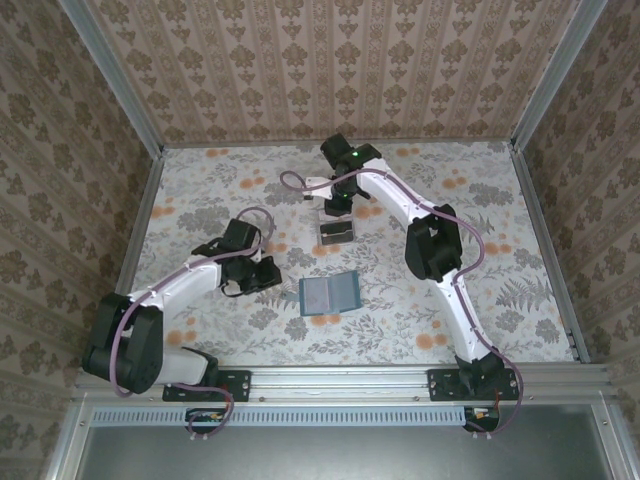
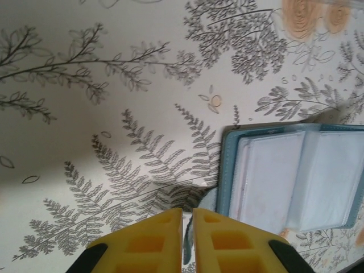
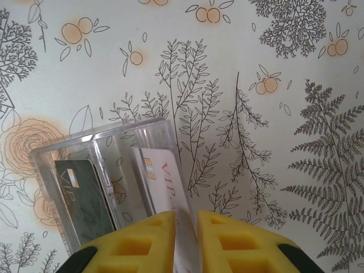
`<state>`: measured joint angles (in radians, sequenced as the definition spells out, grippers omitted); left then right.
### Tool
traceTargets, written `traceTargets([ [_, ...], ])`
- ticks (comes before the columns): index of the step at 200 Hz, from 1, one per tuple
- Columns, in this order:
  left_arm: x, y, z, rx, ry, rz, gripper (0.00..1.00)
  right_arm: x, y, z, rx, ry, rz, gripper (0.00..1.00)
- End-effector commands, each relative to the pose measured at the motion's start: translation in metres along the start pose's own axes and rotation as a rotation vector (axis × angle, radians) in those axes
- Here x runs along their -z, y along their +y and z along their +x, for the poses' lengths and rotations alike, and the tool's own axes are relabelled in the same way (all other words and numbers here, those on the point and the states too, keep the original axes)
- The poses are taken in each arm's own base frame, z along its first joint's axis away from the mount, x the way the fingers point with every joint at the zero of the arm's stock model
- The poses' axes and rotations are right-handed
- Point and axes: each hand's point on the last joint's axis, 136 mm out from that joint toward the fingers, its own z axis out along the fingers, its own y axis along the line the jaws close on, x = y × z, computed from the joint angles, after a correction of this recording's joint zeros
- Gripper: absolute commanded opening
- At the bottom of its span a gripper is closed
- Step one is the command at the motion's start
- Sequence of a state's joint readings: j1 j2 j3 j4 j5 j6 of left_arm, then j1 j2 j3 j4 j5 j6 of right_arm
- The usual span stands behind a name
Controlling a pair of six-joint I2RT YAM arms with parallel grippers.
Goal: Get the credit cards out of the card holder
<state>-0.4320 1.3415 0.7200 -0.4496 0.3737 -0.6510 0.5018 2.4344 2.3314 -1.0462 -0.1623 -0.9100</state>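
Observation:
The card holder (image 1: 329, 294) lies open on the table, teal-edged with two pale panels (image 2: 290, 176). My left gripper (image 2: 187, 213) sits at its lower left corner, part open and empty; from above, the left gripper (image 1: 272, 278) is just left of it. A pale credit card (image 3: 165, 182) with a chip and red "VIP" lettering stands in a clear box (image 3: 102, 142), and my right gripper (image 3: 186, 219) is part open at its near edge. A dark credit card (image 3: 82, 199) rests in the box's left compartment. From above, the right gripper (image 1: 336, 205) hangs over the box (image 1: 337, 233).
The floral tablecloth (image 1: 480, 290) covers the table. Patterned walls enclose it at the back and both sides, with metal rails (image 1: 545, 240) along the edges. Open cloth lies right of the holder and in front of it.

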Motion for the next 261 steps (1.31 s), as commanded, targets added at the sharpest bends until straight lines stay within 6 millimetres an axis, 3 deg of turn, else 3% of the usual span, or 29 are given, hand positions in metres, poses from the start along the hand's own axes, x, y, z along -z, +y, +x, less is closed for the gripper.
traceTargets([
  [1,0.005,-0.018,-0.005,-0.03,-0.004,0.039,0.14,0.049,0.001,-0.017,-0.048,-0.059,0.051,0.21],
  [43,-0.012,-0.035,0.01,-0.102,0.059,0.06,0.13,0.096,-0.005,-0.03,-0.361,-0.205,0.181,0.26],
  [79,-0.03,-0.027,0.023,-0.112,0.116,0.04,0.12,0.121,0.019,-0.032,-0.672,-0.323,0.183,0.25],
  [99,-0.037,-0.019,0.026,-0.114,0.134,0.011,0.12,0.124,0.04,-0.033,-0.851,-0.376,0.115,0.23],
  [162,-0.05,0.0,0.032,-0.124,0.163,-0.066,0.11,0.083,0.124,-0.03,-1.227,-0.29,-0.221,0.21],
  [210,-0.057,0.007,0.045,-0.115,0.191,-0.075,0.1,0.042,0.184,-0.03,-1.339,-0.131,-0.419,0.21],
  [228,-0.057,0.009,0.047,-0.114,0.193,-0.077,0.1,0.033,0.197,-0.041,-1.329,-0.138,-0.473,0.21],
  [261,-0.057,0.012,0.05,-0.109,0.193,-0.081,0.1,0.011,0.218,-0.044,-1.356,-0.06,-0.51,0.21],
])
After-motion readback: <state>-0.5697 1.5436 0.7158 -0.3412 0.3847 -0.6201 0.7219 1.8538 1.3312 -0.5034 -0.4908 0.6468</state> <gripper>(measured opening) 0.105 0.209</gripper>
